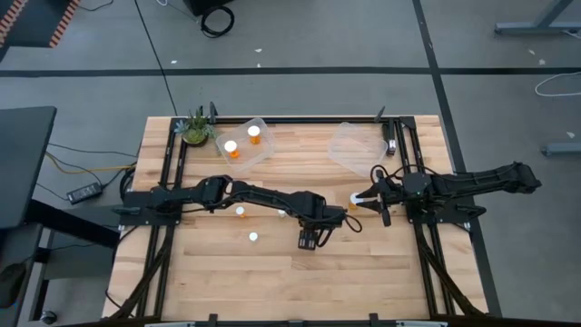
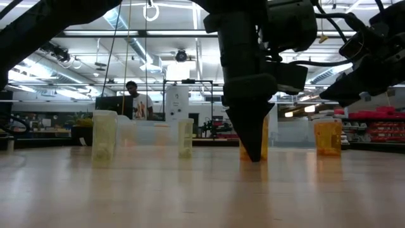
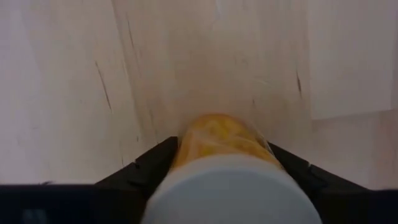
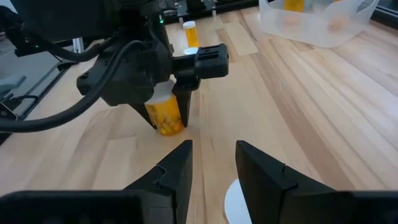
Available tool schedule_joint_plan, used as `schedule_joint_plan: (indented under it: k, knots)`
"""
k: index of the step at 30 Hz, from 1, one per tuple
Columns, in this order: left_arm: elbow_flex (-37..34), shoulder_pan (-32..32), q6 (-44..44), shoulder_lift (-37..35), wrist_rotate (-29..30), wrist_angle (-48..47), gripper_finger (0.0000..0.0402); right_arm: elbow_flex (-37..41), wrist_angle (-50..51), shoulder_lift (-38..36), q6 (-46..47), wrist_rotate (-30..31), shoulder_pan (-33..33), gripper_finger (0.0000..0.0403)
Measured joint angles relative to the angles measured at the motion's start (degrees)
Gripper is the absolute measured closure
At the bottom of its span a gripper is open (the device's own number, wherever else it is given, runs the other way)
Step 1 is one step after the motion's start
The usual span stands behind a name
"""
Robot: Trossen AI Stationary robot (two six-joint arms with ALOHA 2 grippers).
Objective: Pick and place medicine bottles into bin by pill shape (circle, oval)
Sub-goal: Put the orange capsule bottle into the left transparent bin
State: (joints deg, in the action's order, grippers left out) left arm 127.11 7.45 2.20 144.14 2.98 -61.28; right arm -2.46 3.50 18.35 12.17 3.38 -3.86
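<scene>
Left jaws (image 4: 166, 121) clamp a medicine bottle (image 4: 165, 114); right jaws (image 4: 212, 165) hover open above another bottle (image 4: 236, 204).

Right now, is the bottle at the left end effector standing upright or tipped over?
Upright. In the right wrist view the orange bottle stands cap-up on the table, the left end effector closed around it.

— What am I looking at on the table (image 1: 272, 272)?

— I see a light wooden top. Two clear bins (image 1: 247, 138) (image 1: 354, 148) sit at the far edge, a small plant (image 1: 194, 127) at the far left corner.

— Loose bottles?

— I count three white-capped ones (image 1: 241, 211) (image 1: 253, 237) left of centre, another (image 1: 355, 197) right of centre.
</scene>
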Motion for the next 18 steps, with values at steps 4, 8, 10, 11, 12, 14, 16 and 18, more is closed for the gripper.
schedule_joint_plan:
  k: [4, 8, 10, 11, 12, 14, 16, 18]
  knots:
    - [0.0, -0.2, -0.2, -0.1, 0.0, -0.2, 0.0213, 0.0, 0.0, 0.0, 0.0, 0.0, 0.0, 0.0274]
    - [0.0, -0.2, -1.3, -0.7, 0.1, -1.9, 0.0214, 0.0, 0.0, 0.0, 0.0, 0.0, 0.0, 0.0274]
    - [0.0, -0.2, -1.9, -1.5, 0.0, -3.7, 0.0205, 0.0, 0.0, 0.0, 0.0, 0.0, 0.0, 0.0274]
    - [0.0, -0.2, -2.1, -2.0, 0.0, -4.1, 0.0201, 0.0, 0.0, 0.0, 0.0, 0.0, 0.0, 0.0274]
    - [0.0, -0.2, -2.4, -2.6, 0.0, -4.3, 0.0199, 0.0, 0.0, 0.0, 0.0, 0.0, 0.0, 0.0274]
    - [0.0, -0.2, -3.1, -3.9, 0.0, -5.6, 0.0199, 0.0, 0.0, 0.0, 0.0, 0.0, 0.0, 0.0274]
    - [0.0, -0.5, -3.5, -5.1, 0.0, -6.5, 0.0205, 0.0, 0.0, 0.0, 0.0, 0.0, 0.0, 0.0274]
    - [0.0, -0.9, -4.5, -6.6, 0.0, -7.2, 0.0212, 0.0, 0.0, 0.0, 0.0, 0.0, 0.0, 0.0274]
